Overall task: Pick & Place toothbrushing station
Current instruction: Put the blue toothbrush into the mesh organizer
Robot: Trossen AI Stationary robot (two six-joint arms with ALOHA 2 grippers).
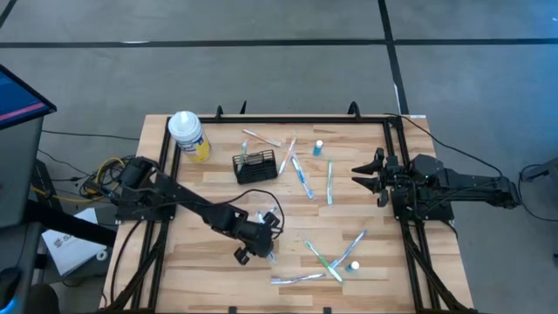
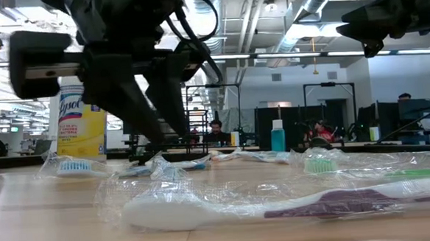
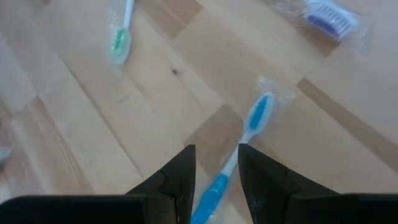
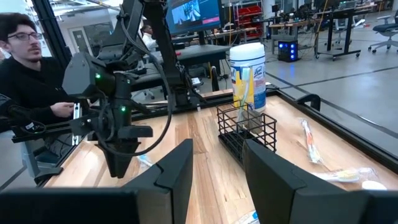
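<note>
The left hand (image 1: pixel 254 250) hung low over the near-middle of the worktop (image 1: pixel 218 275), its fingers (image 3: pixel 180 177) parted narrowly to either side of a blue toothbrush's (image 3: pixel 239 152) handle — whether they pinched it could not be told. Just beside it lay a wrapped purple toothbrush (image 1: pixel 296 279), and a little further right a green-bristled brush crossed with another. The toothbrushing station (image 1: pixel 255 166) stood upright toward the far side, well apart from that hand, already holding a brush or two. Near it stood a yellow canister (image 1: pixel 189 137) — close to the worktop's far left corner. More brushes (image 1: pixel 302 176) lay scattered right of the station. The right hand (image 1: pixel 370 175) waited at the right edge, fingers apart, gripping nothing. Bare wood lay open between station and left hand.
</note>
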